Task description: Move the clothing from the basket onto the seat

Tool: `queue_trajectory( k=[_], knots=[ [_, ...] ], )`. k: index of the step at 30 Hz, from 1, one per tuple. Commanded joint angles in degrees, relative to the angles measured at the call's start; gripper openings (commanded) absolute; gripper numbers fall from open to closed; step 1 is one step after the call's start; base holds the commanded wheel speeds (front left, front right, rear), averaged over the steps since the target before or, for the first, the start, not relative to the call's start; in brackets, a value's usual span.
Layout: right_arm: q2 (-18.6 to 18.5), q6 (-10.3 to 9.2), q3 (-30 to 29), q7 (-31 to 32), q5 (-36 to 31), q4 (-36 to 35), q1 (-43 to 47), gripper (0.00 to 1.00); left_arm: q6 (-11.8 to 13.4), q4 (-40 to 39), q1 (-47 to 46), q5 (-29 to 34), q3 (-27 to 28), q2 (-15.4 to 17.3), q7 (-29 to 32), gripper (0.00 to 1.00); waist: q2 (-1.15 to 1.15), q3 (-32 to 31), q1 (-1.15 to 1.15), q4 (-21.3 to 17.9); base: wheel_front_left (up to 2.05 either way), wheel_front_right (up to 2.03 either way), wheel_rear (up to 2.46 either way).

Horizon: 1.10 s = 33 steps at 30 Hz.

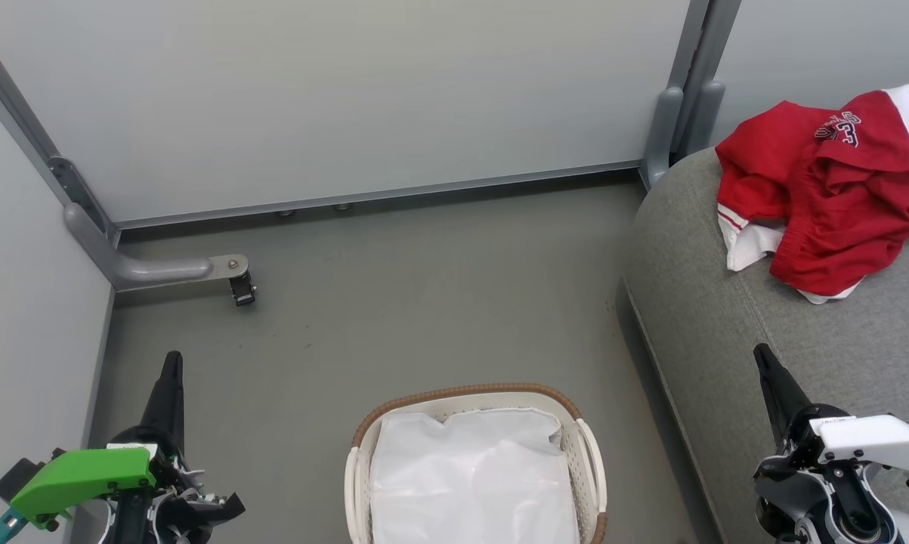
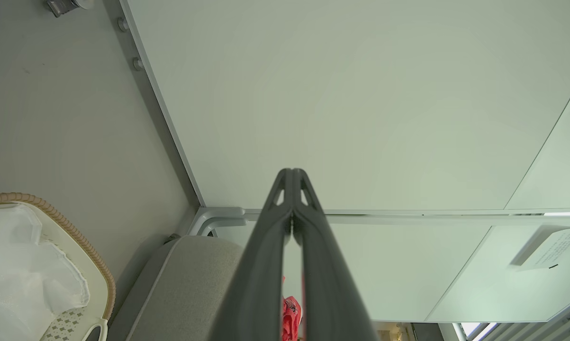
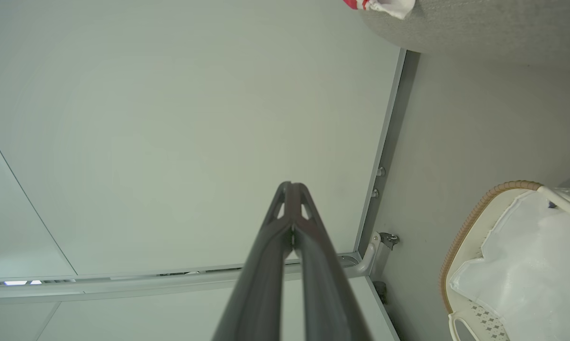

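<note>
1. the clothing [image 1: 824, 196] is seen as a crumpled red heap with white trim. it lies on the seat [image 1: 726, 325] towards its far end, well apart from the basket [image 1: 469, 394].
2. the basket is set on the floor [image 1: 424, 302] between the two arms. a plain white sheet [image 1: 473, 483] is spread inside it, and no red fabric can be made out there.
3. the left gripper [image 1: 171, 366] is held high over the floor, its fingers pressed together on nothing. the right gripper [image 1: 765, 363] is held above the seat's near part, likewise pressed together and empty.
4. the transfer is judged done, so the step in hand is taken to be a last check.
   - the basket should be looked over for any garment hidden beneath the sheet, which cannot be ruled out from here.
   - the sheet itself should be left alone.
   - both arms should be drawn clear of the heap, so that nothing is dragged off the seat.
5. white numerals with a dark outline are printed on the top garment. they are seen upside down and are read as "23", while the lettering beside them is too small to be read. a paper notice [image 2: 555, 246] is fixed to a wall panel, and its print cannot be read.
</note>
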Motion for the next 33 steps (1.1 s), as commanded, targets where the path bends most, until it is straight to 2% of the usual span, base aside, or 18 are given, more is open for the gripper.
queue_trajectory(
  k=[1, 33],
  knots=[
    [-0.34, -0.02, -0.10, 0.15, 0.23, -0.22, -0.40, 0.00, -0.35, -0.09, -0.60, 0.09, 0.14, 0.13, 0.22, 0.00, 0.00, 0.00, 0.00, 0.00, 0.00, 0.00, 0.00],
    [-0.34, -0.02, -0.11, 0.15, 0.23, -0.22, -0.40, 0.00, -0.35, -0.10, -0.60, 0.11, 0.15, 0.13, 0.23, 0.00, 0.00, 0.00, 0.00, 0.00, 0.00, 0.00, 0.00]
  ],
)
